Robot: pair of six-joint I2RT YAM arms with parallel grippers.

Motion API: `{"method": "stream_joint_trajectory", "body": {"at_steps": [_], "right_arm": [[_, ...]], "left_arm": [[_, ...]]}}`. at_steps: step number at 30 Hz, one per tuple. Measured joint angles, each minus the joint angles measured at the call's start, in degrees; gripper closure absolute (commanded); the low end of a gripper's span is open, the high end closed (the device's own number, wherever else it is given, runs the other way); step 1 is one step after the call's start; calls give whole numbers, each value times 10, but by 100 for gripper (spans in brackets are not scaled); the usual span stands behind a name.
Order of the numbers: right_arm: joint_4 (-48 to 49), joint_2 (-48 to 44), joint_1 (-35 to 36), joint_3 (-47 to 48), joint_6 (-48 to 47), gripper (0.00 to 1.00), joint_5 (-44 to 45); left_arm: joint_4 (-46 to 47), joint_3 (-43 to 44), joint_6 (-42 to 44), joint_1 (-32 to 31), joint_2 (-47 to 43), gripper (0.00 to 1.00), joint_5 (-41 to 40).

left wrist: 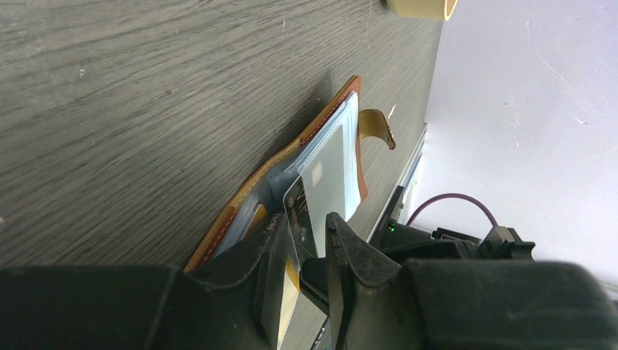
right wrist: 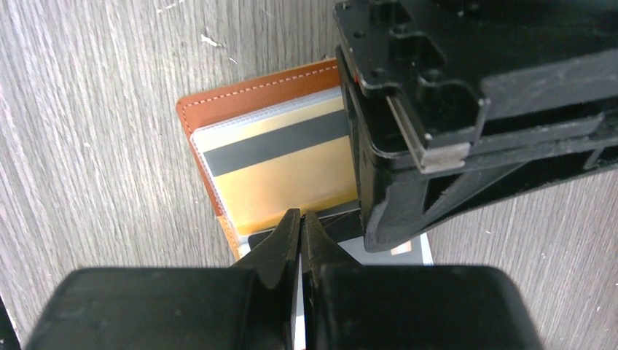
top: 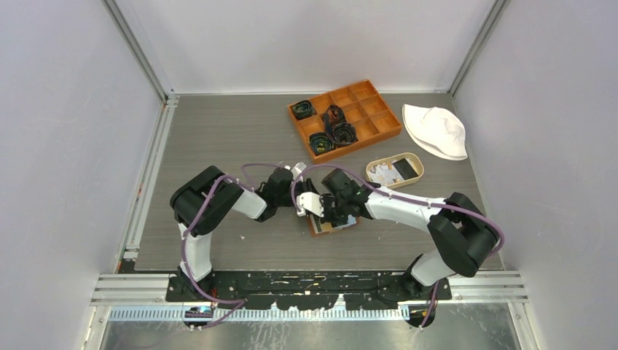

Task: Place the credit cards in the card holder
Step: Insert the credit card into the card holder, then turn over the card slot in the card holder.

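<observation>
Pinching a dark card point(left wrist: 295, 204) in my right gripper, I should hold it level with the clear sleeves point(left wrist: 342, 146) and slide it in along the slot. My left gripper, fingers part open, sits at the edge of the card holder point(right wrist: 218, 109), which lies open on the table point(right wrist: 87, 146). I judge it should pin the leather against skidding. Beyond, a gold card point(right wrist: 277, 182) fills one sleeve, so I aim for a free one.

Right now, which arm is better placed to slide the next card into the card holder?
Right. The right pincer grips a card angled into the open card holder. The left pincer is part open at the holder's edge, apparently steadying it.
</observation>
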Motion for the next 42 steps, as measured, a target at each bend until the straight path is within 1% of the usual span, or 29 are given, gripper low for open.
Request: {"method": "stream_joint_trajectory", "body": {"at_steps": [7,13,19,25,29,35,38,42], "right_arm": [[6,11,14,0,3,93,11],[-3,13,14,1,-20,93,34],[-19,13,-2,5,-43,93,43],[-30,12,-25,10,-46,91,37],[-58,-5,-58,20,-32,84,-20],[-76,-72,-171,41,56,62,-150],[-73,-83,-215,46,115,61,-205],[-78,-56,-246,62,203,61,-270]], "left_arm": [[-2,1,1,0,0,72,0],[-2,2,1,0,0,72,0],[-2,2,2,0,0,71,0],[-2,2,2,5,-2,70,0],[-25,2,17,10,-16,69,0],[-109,9,69,16,-82,69,-16],[-147,11,102,18,-132,69,-28],[-195,5,153,18,-220,70,-49]]}}
